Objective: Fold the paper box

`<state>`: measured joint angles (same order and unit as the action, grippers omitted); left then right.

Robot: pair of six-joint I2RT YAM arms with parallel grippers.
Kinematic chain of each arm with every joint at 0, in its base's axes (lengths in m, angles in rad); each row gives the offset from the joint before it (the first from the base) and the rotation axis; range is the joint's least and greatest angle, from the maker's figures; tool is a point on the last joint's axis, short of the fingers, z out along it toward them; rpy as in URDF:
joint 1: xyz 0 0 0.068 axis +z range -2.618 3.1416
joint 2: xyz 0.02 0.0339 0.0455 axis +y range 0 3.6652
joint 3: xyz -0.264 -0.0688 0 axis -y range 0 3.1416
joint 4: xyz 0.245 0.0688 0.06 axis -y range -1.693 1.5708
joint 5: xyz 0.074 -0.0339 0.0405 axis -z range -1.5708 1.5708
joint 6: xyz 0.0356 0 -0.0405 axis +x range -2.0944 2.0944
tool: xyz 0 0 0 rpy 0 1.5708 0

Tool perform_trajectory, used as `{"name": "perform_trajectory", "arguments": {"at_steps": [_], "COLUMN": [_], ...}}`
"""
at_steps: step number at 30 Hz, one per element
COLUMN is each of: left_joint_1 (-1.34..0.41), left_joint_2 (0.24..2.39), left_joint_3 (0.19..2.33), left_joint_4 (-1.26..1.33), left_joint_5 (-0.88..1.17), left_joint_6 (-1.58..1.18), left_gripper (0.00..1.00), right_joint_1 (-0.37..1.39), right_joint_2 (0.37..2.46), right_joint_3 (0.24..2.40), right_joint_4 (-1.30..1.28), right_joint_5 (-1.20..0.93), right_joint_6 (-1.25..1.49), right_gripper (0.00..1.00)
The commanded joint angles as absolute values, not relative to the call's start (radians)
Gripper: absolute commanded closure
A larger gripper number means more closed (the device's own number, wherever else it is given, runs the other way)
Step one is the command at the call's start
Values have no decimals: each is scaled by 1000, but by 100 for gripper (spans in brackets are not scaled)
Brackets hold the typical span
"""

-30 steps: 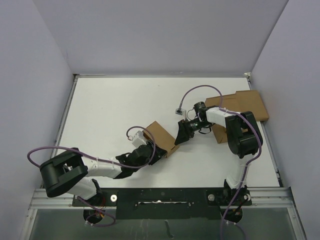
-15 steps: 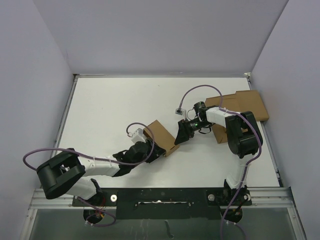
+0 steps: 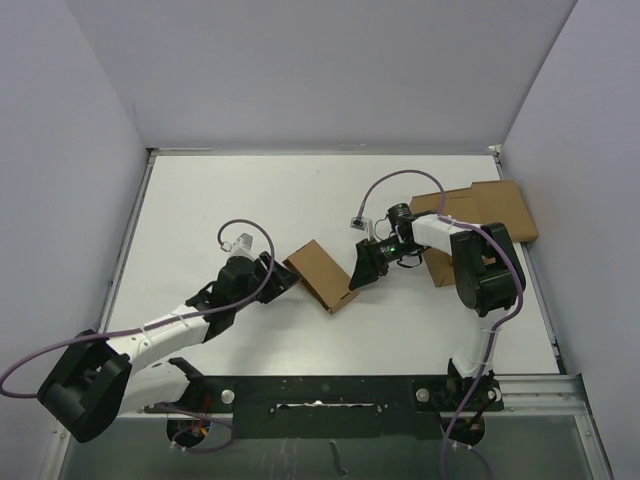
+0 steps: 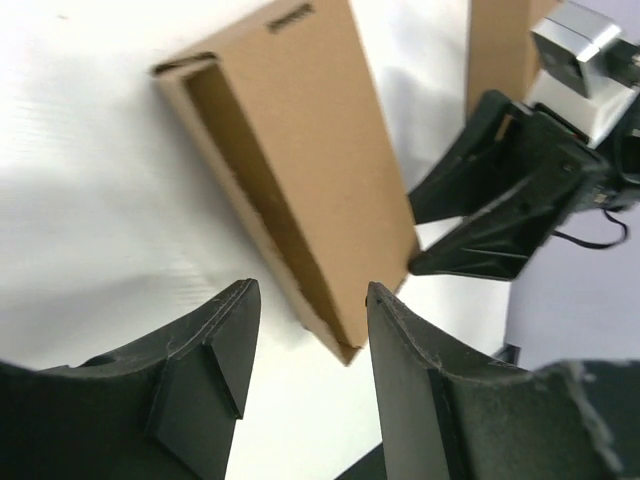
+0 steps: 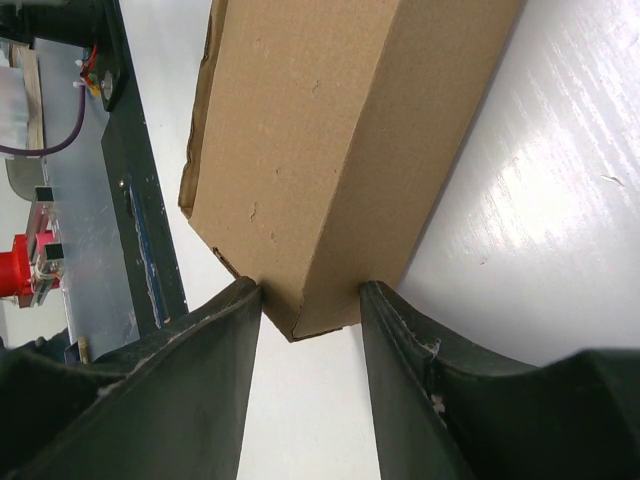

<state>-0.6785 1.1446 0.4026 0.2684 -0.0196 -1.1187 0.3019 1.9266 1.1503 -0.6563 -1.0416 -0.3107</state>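
The paper box (image 3: 322, 272) is a narrow brown cardboard box lying on the white table near the middle. In the left wrist view the paper box (image 4: 300, 150) shows one long side still open along its edge. My right gripper (image 3: 356, 279) is part open around the box's right end; the right wrist view shows the box corner (image 5: 320, 150) pinched in the right gripper (image 5: 310, 300). My left gripper (image 3: 281, 284) stands open just left of the box, apart from it. Nothing lies between the left fingers (image 4: 225, 340).
A flat brown cardboard slab (image 3: 495, 205) lies at the back right, with a squat brown box (image 3: 438, 268) on its near end under the right arm. Grey walls stand on three sides. The black base rail (image 3: 320, 400) runs along the near edge.
My left arm has let go of the box's near-left end and pulled back to the left, its jaws now open. The right gripper and the box have stayed put.
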Motion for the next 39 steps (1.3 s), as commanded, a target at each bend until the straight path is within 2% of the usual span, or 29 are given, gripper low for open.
{"name": "perform_trajectory", "arguments": {"at_steps": [1,10,16,21,26,31,34,39], "left_joint_1": [-616,-574,-575,-573,-558,-542,-524,-491], "left_joint_2": [1139,1347,1459,1386,1256,1121,1097,1186], "left_joint_3": [460,531,585,524,427,373,405,502], "left_joint_4": [165,286,376,402,362,228,108,3], "left_joint_5": [34,93,149,147,163,88,48,42], "left_joint_6": [-1040,-1014,-972,-942,-905,-868,-827,-750], "left_gripper": [57,69,70,67,61,64,71,89], "right_joint_1": [308,315,313,305,286,258,258,278], "right_joint_2": [1934,1940,1935,1906,1846,1758,1719,1783], "right_joint_3": [1176,1178,1183,1192,1212,1221,1236,1384], "right_joint_4": [-652,-653,-664,-680,-710,-713,-694,-709], "right_joint_5": [-1046,-1039,-1040,-1041,-1017,-979,-914,-777], "right_joint_6": [-332,-336,-346,-369,-413,-447,-452,-495], "right_gripper": [56,56,56,53,46,46,49,77]}}
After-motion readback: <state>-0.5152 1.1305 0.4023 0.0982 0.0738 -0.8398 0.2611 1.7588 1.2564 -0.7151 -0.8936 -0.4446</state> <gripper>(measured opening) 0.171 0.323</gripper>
